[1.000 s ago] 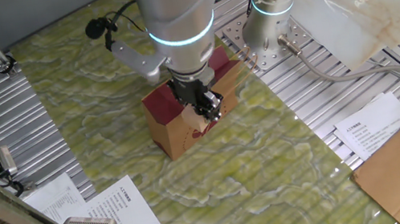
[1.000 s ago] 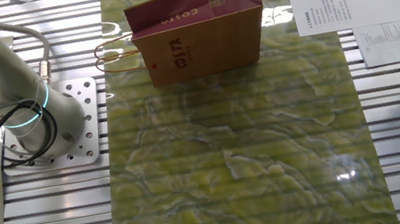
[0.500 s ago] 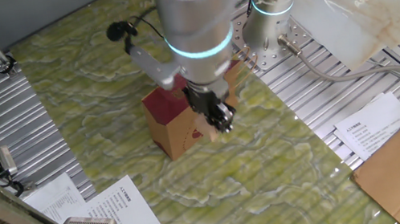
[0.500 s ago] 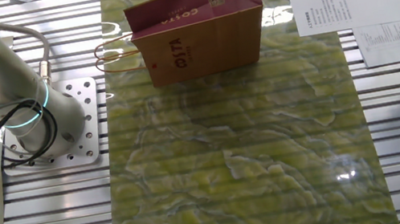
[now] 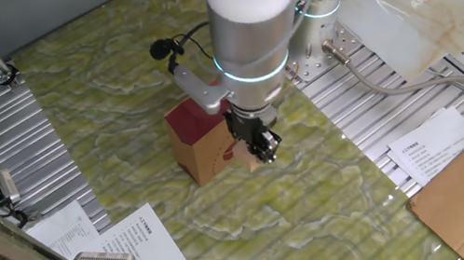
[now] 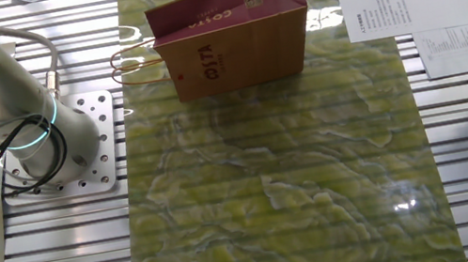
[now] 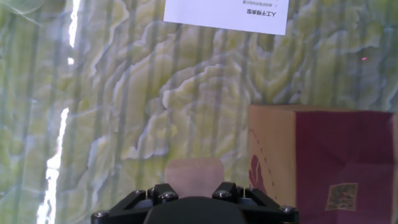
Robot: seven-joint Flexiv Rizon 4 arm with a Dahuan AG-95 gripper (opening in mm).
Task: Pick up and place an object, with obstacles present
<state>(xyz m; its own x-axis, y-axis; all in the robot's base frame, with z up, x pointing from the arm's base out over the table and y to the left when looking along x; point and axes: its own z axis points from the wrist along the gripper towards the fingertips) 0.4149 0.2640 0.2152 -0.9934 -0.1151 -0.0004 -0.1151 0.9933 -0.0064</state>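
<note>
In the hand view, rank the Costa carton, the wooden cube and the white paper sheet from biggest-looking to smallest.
1. Costa carton, cut off by the frame edge.
2. White paper sheet, only partly in frame.
3. Wooden cube, though it sits nearest the camera.

We found the carton (image 5: 206,142) standing upright immediately beside the gripper (image 5: 263,146), while open green mat (image 6: 302,196) lay beyond.

Over the last second the arm (image 5: 257,26) travelled rightward in the one fixed view, from above the carton (image 5: 207,140) to its right-hand side. The gripper (image 5: 262,147) moved with it and shifted from in front of the carton's face to in front of the right part of that face. Whether its height changed could not be determined from this angle.
</note>
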